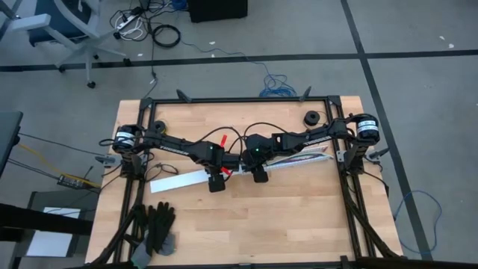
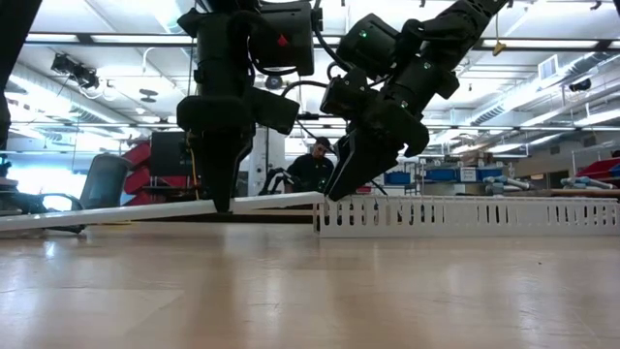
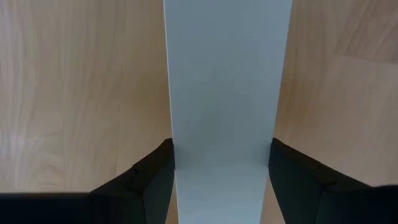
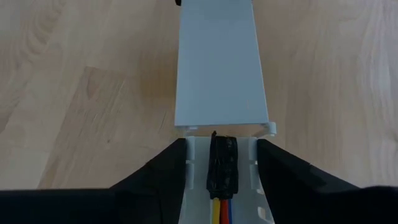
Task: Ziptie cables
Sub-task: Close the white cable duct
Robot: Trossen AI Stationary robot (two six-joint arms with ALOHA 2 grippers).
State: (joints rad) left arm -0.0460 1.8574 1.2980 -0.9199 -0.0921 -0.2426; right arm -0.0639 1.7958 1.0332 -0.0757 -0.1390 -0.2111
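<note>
Left hand point(image 3: 221, 180) pinches the white lid point(image 3: 227, 93), lifted off the desk point(image 3: 74, 81). Right hand point(image 4: 222, 165) straddles the channel point(image 4: 194, 155) holding the cables point(image 4: 222, 208); grip unclear. Keep lid aligned over channel; slide steadily.

Two robot arms point(image 1: 187, 146), one white slotted channel point(image 2: 465, 215), one flat white cover strip point(image 3: 227, 93), two black gloves point(image 1: 158, 224), one person point(image 2: 312, 167)

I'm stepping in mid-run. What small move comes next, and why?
Probably lower the white cover strip onto the slotted channel. The left tool grips the strip, whose end overlaps the channel end, where the right tool straddles the cables.
</note>
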